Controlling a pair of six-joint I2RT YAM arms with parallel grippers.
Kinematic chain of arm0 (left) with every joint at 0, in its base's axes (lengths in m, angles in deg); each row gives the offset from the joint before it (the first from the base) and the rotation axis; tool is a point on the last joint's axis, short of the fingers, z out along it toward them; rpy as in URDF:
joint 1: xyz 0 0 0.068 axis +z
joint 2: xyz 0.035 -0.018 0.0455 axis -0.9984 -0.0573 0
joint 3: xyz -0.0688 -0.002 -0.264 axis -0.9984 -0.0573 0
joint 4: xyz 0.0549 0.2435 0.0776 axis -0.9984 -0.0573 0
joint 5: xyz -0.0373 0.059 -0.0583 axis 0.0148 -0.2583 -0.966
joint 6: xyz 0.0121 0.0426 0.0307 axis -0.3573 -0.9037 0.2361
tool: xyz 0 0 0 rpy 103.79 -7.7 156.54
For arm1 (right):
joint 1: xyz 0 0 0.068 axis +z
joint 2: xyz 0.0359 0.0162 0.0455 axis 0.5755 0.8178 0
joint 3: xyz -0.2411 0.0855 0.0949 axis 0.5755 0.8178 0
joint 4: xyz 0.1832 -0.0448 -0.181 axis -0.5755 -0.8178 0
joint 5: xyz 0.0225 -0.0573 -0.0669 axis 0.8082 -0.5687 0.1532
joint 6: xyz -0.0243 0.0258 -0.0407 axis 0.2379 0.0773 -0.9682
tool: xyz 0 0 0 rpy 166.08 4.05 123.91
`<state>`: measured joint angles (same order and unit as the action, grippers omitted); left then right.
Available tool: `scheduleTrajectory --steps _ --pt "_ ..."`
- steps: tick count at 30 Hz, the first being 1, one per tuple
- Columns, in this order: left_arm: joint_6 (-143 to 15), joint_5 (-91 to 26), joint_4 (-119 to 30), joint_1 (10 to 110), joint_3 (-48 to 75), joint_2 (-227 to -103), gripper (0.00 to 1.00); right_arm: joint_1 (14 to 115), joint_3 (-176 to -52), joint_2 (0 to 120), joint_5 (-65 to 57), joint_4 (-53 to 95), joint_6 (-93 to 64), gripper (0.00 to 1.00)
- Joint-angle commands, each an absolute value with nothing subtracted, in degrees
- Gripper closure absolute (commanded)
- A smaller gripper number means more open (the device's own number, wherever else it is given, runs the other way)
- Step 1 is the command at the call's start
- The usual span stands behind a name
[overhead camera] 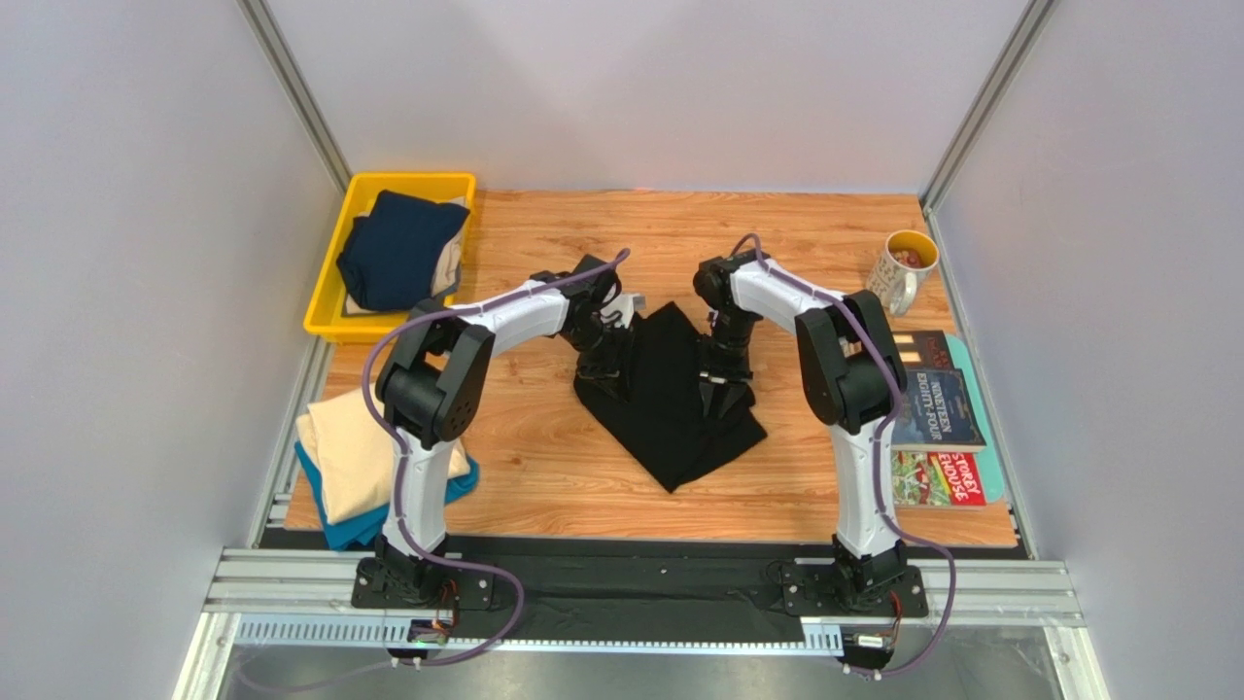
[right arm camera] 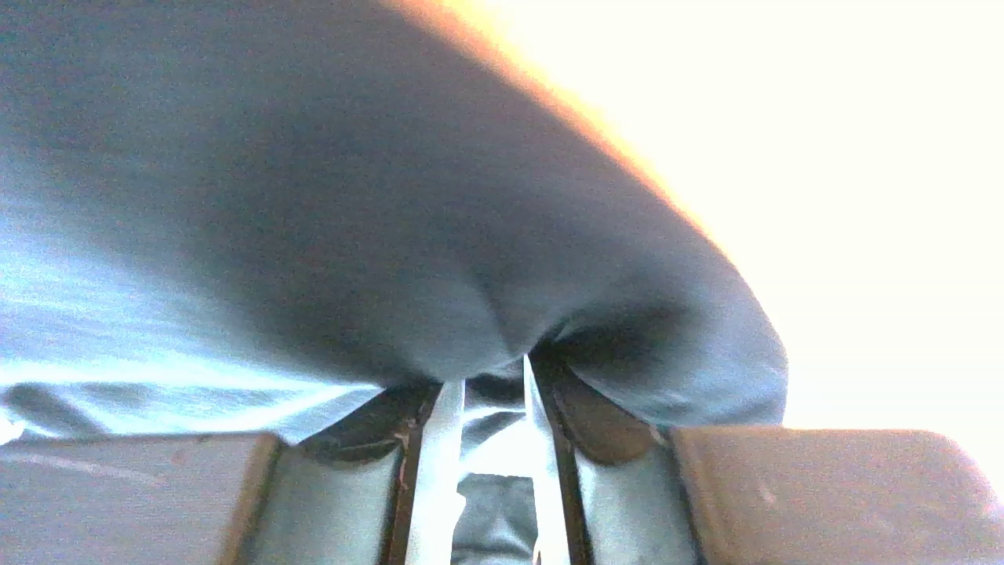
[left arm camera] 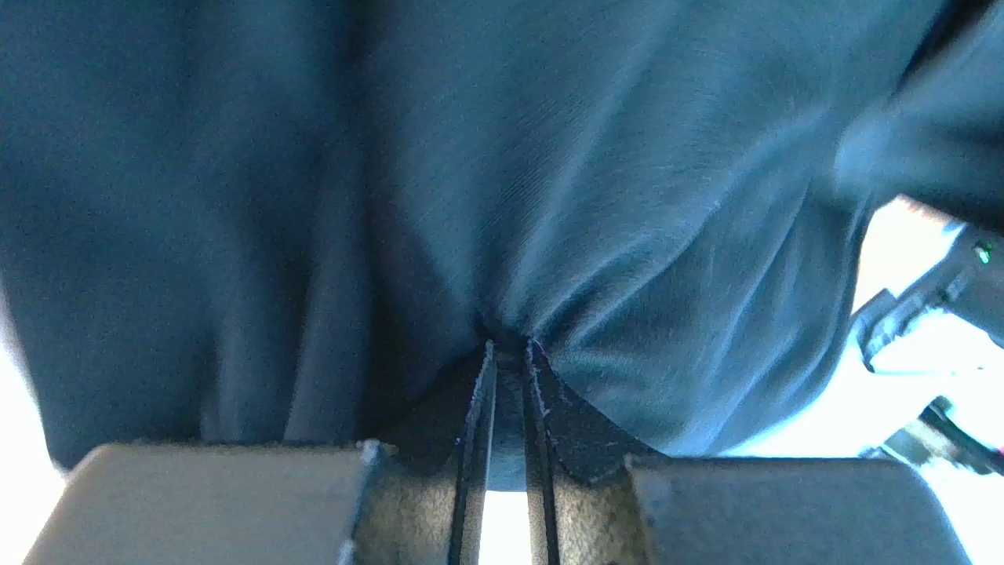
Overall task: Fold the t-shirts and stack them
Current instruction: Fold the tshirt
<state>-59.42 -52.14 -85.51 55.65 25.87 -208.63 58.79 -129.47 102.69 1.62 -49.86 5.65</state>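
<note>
A black t-shirt lies bunched in the middle of the table, its far edges lifted by both arms. My left gripper is shut on its left edge; in the left wrist view the cloth gathers between the fingertips. My right gripper is shut on the right edge, where a fold of the dark cloth is pinched at the tips. A navy t-shirt rests in the yellow bin. A cream t-shirt sits folded on a teal-blue one at the near left.
A patterned mug stands at the far right. Colourful books lie along the right edge. Grey walls enclose the table on three sides.
</note>
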Motion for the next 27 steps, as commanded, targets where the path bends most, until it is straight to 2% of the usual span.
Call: scheduleTrajectory --steps 1,12,16,19,22,27 --pt "-60.97 -50.83 -87.02 55.16 20.3 -205.78 0.79 55.18 -137.58 107.24 -6.09 -46.11 3.26 0.7" --pt "-62.2 -53.37 -91.15 52.62 16.41 -201.21 0.79 50.25 -161.57 119.45 -6.36 -49.8 0.01 0.69" --pt "-60.54 -53.56 -91.33 52.26 17.46 -199.71 0.77 49.64 -170.12 120.7 -3.03 -52.09 0.01 0.62" --pt "-59.39 -53.29 -91.15 52.44 20.71 -198.48 0.72 49.11 -168.2 114.91 -1.27 -49.73 0.44 0.54" --pt "-59.56 -54.08 -92.55 52.79 26.16 -198.83 0.71 47.36 -162.85 107.27 1.98 -47.0 1.41 0.48" --pt "-61.06 -51.98 -96.16 54.72 33.54 -201.2 0.71 43.58 -149.76 95.24 3.66 -42.35 2.12 0.46"
